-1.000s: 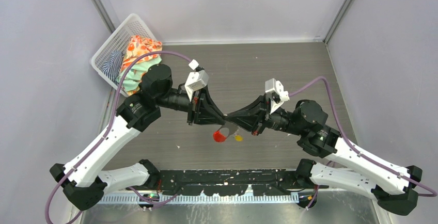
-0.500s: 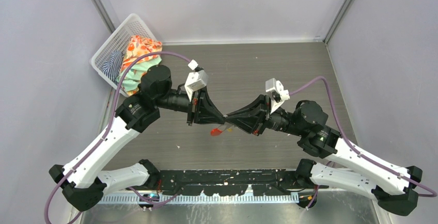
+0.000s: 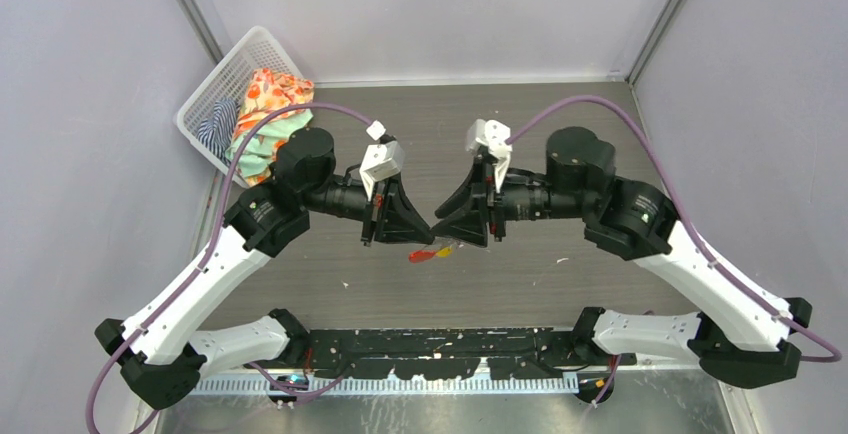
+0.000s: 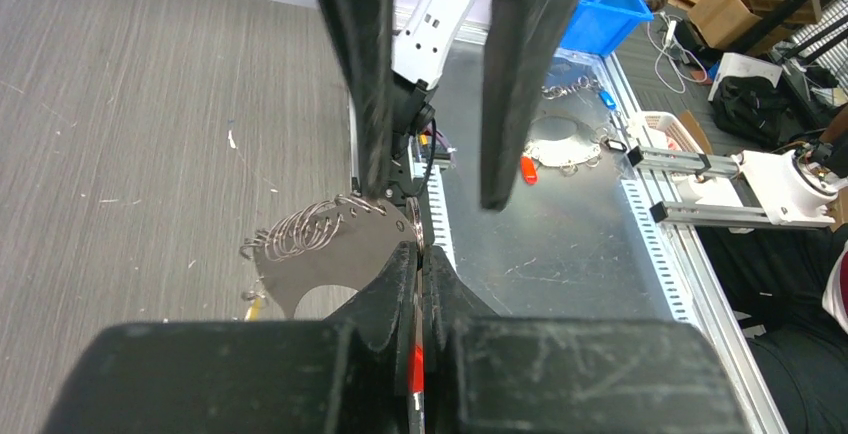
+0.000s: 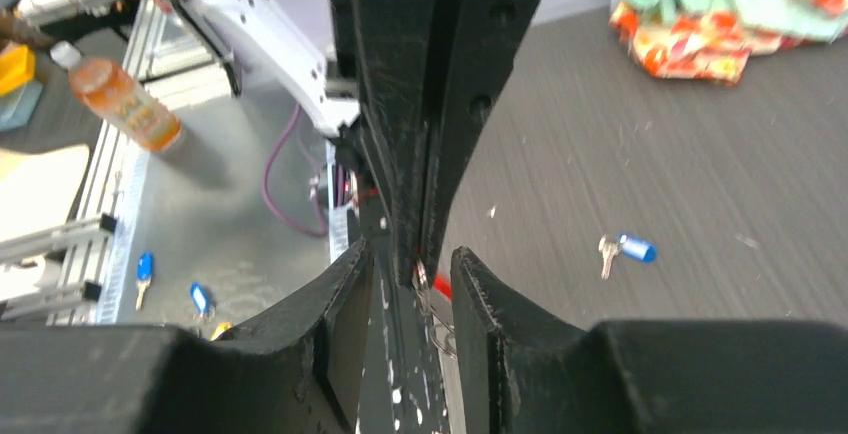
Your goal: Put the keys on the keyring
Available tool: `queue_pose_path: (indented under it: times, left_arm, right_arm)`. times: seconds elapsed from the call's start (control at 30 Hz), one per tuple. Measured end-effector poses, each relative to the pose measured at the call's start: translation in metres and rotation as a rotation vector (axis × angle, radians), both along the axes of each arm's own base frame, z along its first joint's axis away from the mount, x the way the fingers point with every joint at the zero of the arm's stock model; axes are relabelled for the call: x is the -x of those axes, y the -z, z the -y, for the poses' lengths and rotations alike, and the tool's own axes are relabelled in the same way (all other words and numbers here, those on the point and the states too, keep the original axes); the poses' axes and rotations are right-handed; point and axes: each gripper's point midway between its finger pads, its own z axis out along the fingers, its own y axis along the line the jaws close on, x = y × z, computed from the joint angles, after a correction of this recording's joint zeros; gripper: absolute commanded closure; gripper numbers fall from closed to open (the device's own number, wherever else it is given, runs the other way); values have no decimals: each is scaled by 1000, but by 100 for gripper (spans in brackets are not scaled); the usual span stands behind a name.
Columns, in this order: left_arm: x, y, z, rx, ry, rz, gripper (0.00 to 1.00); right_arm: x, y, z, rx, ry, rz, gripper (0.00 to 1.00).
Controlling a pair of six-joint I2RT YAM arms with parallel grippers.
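Observation:
My left gripper (image 3: 424,234) (image 4: 420,244) is shut on the keyring, and a sliver of its red tag (image 4: 415,369) shows between the jaws. The grey metal ring cluster (image 4: 315,239) sticks out past the fingertips. The red tag (image 3: 420,255) and the yellow key (image 3: 443,249) hang just under the two grippers. I cannot tell whether that key is on a ring. My right gripper (image 3: 446,234) (image 5: 412,259) is open, tip to tip with the left one, with its jaws either side of the rings (image 5: 432,299). The blue key (image 5: 630,247) lies alone on the table. It is hidden in the top view.
A white basket (image 3: 215,89) of coloured cloths stands at the back left. Grey walls close the table on three sides. A metal shelf (image 5: 230,244) below the near edge holds spare keys. An orange bottle (image 5: 115,94) stands on it.
The right arm has swung its elbow up toward the back and now faces the left gripper from the right. The red tag and yellow key have shifted slightly with the left gripper.

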Motion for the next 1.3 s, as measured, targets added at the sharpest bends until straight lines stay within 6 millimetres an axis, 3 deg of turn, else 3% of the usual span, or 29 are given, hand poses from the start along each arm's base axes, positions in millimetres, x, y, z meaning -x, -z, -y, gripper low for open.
queue_pose_path:
  times: [0.13,0.23,0.8,1.0,1.07,1.2,1.3]
  left_arm:
    - [1,2,-1,-8,1,-9,100]
    - [1,3,-1,-11,2,-12,100]
    - [3,4,-1,-15,9,-19,100]
    - [4,4,-2,-16,16,-24,100]
    - [5,4,-2,-17,18,-26,99]
    - [5,4,-2,-17,19,-27,63]
    - [5,5,-3,-18,20,-21,56]
  right_arm:
    - [0,31,-4,124,-55,-42,65]
    - [4,43,-4,182,-93,-60,67]
    - [7,33,-6,190,-153,-14,72]
    - [6,40,-7,218,-165,-20,98]
    - [7,41,-7,222,-168,-17,99]
    - [6,40,-6,219,-161,-12,99]
    - [3,39,-4,198,-139,9,99]
